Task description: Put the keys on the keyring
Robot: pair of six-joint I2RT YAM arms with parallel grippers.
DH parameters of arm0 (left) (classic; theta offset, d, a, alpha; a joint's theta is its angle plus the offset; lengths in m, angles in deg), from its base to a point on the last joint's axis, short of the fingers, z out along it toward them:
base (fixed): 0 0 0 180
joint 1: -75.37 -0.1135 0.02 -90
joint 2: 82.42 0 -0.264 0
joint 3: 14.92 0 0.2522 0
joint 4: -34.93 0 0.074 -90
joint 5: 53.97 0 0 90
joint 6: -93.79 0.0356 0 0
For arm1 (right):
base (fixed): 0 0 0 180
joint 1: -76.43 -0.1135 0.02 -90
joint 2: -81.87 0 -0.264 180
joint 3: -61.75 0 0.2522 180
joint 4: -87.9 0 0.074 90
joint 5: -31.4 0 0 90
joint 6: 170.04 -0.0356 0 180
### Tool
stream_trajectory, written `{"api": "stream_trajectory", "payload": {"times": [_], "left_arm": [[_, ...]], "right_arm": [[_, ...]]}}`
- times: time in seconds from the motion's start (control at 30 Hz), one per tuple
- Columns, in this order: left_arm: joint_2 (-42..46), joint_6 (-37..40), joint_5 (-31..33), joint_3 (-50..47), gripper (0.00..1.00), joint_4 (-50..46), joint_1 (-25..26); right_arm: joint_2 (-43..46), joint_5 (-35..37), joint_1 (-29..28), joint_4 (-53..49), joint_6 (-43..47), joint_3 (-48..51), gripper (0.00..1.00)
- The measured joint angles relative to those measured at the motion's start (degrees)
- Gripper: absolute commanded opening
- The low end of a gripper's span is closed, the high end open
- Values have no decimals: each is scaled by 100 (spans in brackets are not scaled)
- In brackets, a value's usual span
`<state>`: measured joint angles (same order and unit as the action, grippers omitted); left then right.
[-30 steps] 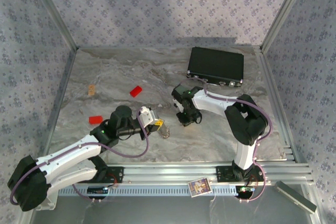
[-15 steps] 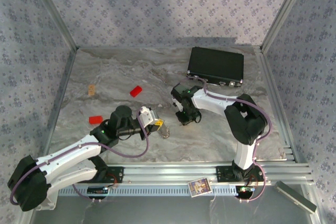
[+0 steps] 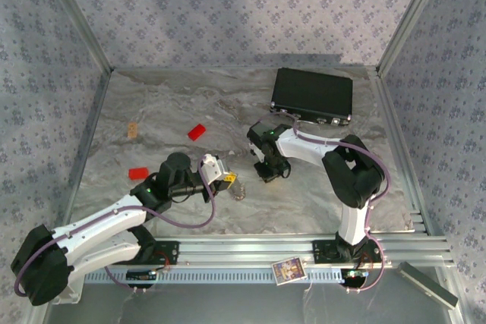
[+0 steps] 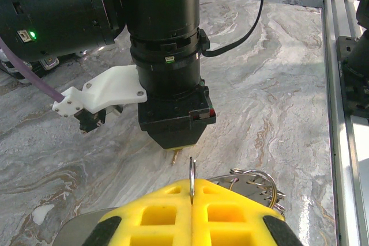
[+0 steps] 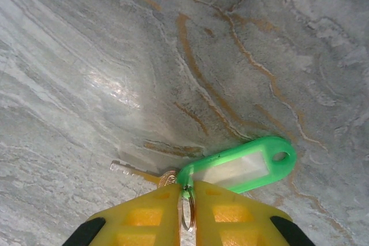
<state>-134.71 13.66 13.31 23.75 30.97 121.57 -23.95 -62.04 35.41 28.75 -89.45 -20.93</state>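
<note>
Left jaws: the left gripper [image 4: 192, 193] is clamped tight on the thin silvery metal keyring [image 4: 192, 170], whose loop stands upright and edge-on above the yellow fingertips.
Right jaws: the right gripper [image 5: 187, 197] is nearly closed, pinching the small link ring [image 5: 187, 214] of the green-tagged brass key [image 5: 239, 165].
Key's axis: the tag runs right of the jaws and the blade left, close over the grey marbled table [image 5: 86, 56] — whether it touches, I cannot tell.
Deciding relation: in the left wrist view the right gripper's tip hangs just beyond the loop, near but apart — judged, the key-carrying right arm must close that gap.
</note>
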Motion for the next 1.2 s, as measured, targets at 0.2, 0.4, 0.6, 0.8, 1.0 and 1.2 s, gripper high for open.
{"api": "stream_trajectory", "payload": {"times": [0.2, 0.4, 0.6, 0.8, 1.0, 1.2], "left_arm": [[0, 0, 0, 0, 0, 0, 0], [0, 0, 0, 0, 0, -2, 0], [0, -2, 0, 0, 0, -2, 0], [-2, -9, -2, 2, 0, 0, 0], [-72, -55, 2, 46, 0, 2, 0], [-76, -96, 2, 55, 0, -2, 0]], "right_arm": [[0, 2, 0, -33, 0, -2, 9], [0, 4, 0, -68, 20, -35, 4], [120, 94, -39, -96, 42, -66, 0], [1054, 444, -234, 48, 127, -31, 0], [2087, 761, -437, 527, 426, 317, 0], [2682, 732, -568, 1137, 807, 907, 0]]}}
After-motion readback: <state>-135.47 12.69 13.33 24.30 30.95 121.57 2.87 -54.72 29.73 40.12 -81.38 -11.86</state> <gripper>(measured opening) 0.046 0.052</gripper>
